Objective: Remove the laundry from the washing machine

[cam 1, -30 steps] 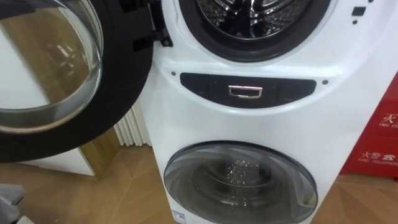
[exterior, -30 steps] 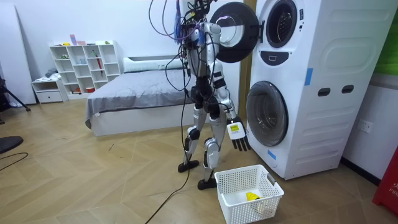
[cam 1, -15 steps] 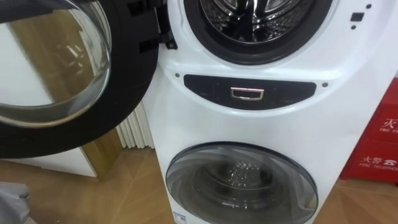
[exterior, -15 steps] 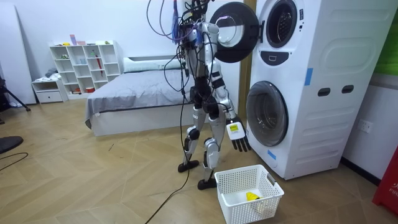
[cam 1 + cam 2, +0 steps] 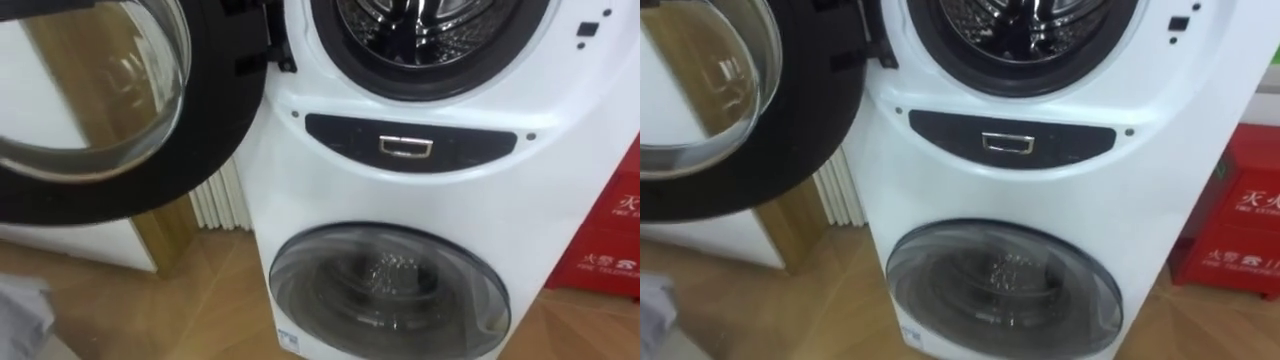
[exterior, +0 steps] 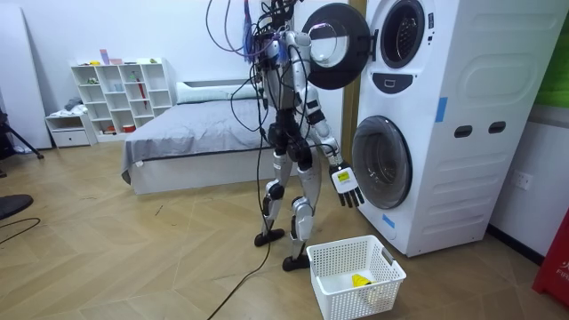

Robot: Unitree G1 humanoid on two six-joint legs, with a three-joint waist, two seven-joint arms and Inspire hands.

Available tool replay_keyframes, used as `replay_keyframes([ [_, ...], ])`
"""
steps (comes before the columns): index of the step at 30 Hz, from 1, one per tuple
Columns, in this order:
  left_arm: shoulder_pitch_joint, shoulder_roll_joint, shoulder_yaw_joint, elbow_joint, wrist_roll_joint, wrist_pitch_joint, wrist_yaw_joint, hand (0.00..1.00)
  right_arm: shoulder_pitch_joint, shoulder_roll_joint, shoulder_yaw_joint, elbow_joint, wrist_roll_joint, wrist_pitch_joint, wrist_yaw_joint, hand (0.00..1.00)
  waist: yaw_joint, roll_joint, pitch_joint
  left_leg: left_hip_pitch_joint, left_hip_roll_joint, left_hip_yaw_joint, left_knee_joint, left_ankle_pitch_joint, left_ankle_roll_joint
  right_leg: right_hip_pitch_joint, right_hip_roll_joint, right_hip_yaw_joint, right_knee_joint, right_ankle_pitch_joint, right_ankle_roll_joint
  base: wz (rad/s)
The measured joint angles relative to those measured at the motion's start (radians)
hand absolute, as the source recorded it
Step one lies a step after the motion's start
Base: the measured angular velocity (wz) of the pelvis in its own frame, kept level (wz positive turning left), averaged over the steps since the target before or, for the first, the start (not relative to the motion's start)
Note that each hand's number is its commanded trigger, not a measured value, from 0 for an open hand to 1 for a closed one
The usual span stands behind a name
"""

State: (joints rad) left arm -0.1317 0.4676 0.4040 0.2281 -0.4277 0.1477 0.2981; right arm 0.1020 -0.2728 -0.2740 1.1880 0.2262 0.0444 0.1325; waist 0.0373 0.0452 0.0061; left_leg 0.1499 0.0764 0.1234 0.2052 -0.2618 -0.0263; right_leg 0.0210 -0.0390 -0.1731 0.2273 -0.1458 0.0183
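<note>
The robot's right hand [image 6: 348, 185] hangs with fingers loosely straight, holding nothing, near the white stacked washing machine [image 5: 420, 200]. Its round black upper door [image 5: 220, 110] stands open on the left. A yellow cloth [image 6: 360, 280] lies in the white lattice basket [image 6: 373, 300] nearby.

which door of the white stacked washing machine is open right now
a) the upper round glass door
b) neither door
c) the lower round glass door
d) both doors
a: the upper round glass door with the black rim is swung out to the left, baring the steel drum, while the lower round glass door sits shut in the white stacked washing machine.
</note>
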Motion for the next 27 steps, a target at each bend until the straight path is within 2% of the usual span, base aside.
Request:
replay_keyframes([
  [1, 0.002, -0.006, -0.002, -0.003, 0.0, 0.001, -0.001, 0.0, -0.005, 0.001, 0.007, 0.007, -0.001, 0.0, 0.008, 0.0, -0.001, 0.0, -0.0001, -0.002, -0.001, -0.003, 0.001, 0.0, 0.001, 0.002, 0.0, 0.0, -0.006, 0.004, 0.001, 0.07],
  [4, 0.026, -0.024, -0.038, -0.086, 0.05, 0.044, -0.016, 0.0, -0.014, 0.001, 0.011, 0.014, -0.005, 0.002, 0.031, 0.0, -0.017, 0.004, 0.0017, -0.034, -0.005, -0.013, 0.011, 0.004, 0.007, -0.006, -0.003, -0.008, -0.034, 0.028, 0.004, 0.09],
  [5, 0.028, -0.039, -0.04, -0.096, 0.07, 0.049, -0.016, 0.0, -0.012, 0.002, 0.013, 0.016, -0.008, 0.003, 0.034, 0.0, -0.02, 0.007, 0.0021, -0.038, -0.005, -0.013, 0.012, 0.004, 0.007, -0.006, -0.001, -0.009, -0.041, 0.035, 0.004, 0.0],
  [11, 0.029, -0.05, -0.032, -0.099, 0.086, 0.075, -0.016, 0.0, -0.006, 0.004, 0.016, 0.028, -0.028, 0.019, 0.041, 0.0, -0.027, 0.027, 0.0025, -0.036, -0.005, -0.018, 0.008, 0.005, 0.009, -0.001, -0.001, -0.014, -0.04, 0.041, 0.005, 0.02],
  [15, 0.033, -0.055, -0.032, -0.099, 0.085, 0.085, -0.015, 0.0, -0.012, 0.008, 0.017, 0.055, -0.028, 0.019, 0.046, 0.0, -0.027, 0.037, 0.0023, -0.035, -0.006, -0.017, 0.002, 0.007, 0.011, -0.002, -0.002, -0.016, -0.04, 0.042, 0.005, 0.0],
  [27, 0.045, -0.056, -0.015, -0.101, 0.084, 0.09, -0.036, 0.0, -0.039, 0.009, 0.029, 0.051, -0.032, 0.023, 0.054, 0.0, -0.029, 0.035, 0.0014, -0.028, -0.008, -0.015, -0.007, 0.01, 0.011, -0.002, -0.003, -0.016, -0.037, 0.042, 0.005, 0.0],
])
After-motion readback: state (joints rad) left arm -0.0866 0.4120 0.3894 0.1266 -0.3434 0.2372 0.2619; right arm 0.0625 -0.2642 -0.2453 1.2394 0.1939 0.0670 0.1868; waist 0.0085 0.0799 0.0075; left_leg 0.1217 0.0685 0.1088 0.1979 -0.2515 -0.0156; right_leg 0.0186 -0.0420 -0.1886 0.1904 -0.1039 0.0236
